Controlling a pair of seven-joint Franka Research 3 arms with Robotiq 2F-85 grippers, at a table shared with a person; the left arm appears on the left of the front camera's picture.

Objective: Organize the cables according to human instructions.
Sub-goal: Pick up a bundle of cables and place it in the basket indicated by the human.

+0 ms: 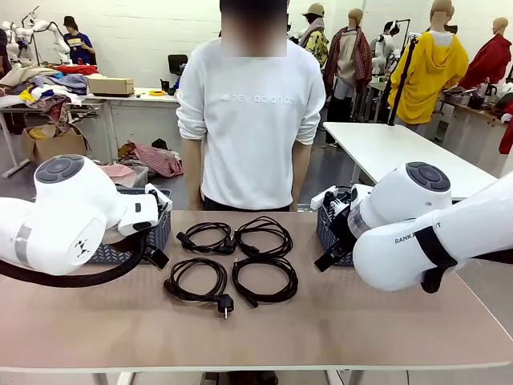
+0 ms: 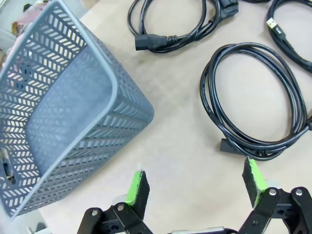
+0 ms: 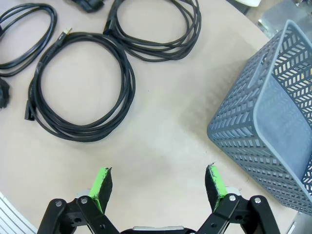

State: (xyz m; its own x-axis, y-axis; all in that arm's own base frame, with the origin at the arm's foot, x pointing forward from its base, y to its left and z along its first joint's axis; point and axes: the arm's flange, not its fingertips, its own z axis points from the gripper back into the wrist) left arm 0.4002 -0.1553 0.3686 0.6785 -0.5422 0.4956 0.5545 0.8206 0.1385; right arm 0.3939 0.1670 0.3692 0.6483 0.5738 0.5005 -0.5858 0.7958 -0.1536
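Observation:
Four black coiled cables lie in a two-by-two block mid-table: far left (image 1: 186,238), far right (image 1: 284,233), near left (image 1: 225,303), near right (image 1: 290,281). My left gripper (image 2: 196,178) hovers open over bare table, between a grey basket (image 2: 122,131) and one coil (image 2: 206,92); another coil's plug (image 2: 151,41) lies farther off. Above the table, my right gripper (image 3: 158,178) is open too, with a large coil (image 3: 127,85) ahead on one side and a second basket (image 3: 263,122) on the other. Nothing sits between either pair of fingers.
A person (image 1: 248,120) stands at the far edge, arms down. One grey mesh basket stands at the left (image 1: 160,233) and one at the right (image 1: 323,233) of the cables. The strip along the table's near edge is bare.

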